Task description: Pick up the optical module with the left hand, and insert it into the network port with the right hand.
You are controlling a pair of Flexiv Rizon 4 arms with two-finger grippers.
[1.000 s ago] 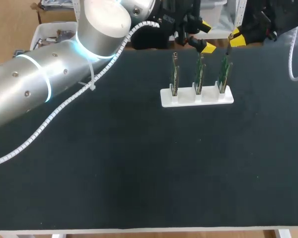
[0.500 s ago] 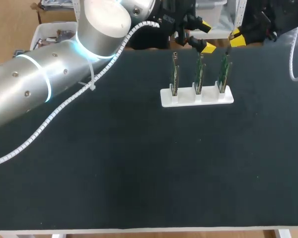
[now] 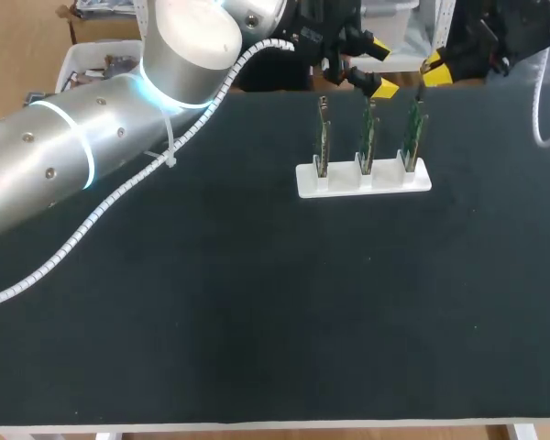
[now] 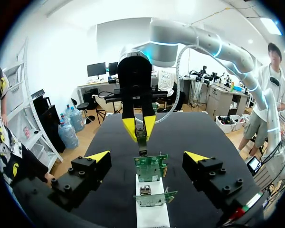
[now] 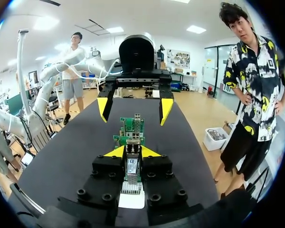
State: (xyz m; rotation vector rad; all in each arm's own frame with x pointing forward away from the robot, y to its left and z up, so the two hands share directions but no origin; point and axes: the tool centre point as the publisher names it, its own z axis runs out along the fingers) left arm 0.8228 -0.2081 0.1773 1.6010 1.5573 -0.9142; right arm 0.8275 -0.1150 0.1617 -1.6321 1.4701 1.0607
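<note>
1. Nearest, at 6 o'clock in the head view: bench [image 3: 257, 321], matte black with a fine, slightly fuzzy grain.
2. At 9 o'clock: left arm [image 3: 64, 156], a smooth brushed-metal tube with a glowing ring and a white spiral-wrapped cable [image 3: 119, 197], running toward 1 o'clock.
3. At 1 o'clock from the bench's middle: holder [image 3: 364, 181], a white, blocky, slotted plastic bar. Standing in it on edge, three boards [image 3: 368, 137], thin, green and rigid. On the board nearest the left wrist camera, a small boxy metal port [image 4: 145, 190].
4. Just past the holder, near the far edge: left gripper [image 3: 380, 67], spread wide and carrying nothing. From its own wrist, boards at 6 o'clock between the black, bolted fingers [image 4: 83, 178], touching neither.
5. At 3 o'clock from the left gripper: right gripper [image 3: 437, 70], pinching the module [image 5: 131, 166] from both sides. A slim, hard, metal-cased bar with a pale label, aimed at 6 o'clock toward the closest board. Contact with any port: impossible to tell.
6. Progress, as a judgement: pick-up and hand-over apparently done, given the module in the right gripper and the left one free. Left to do: squaring the module to a port, pushing it home, letting go. Probably a snug metal-in-metal fit, with thin boards likely to flex under a crooked push.
</note>
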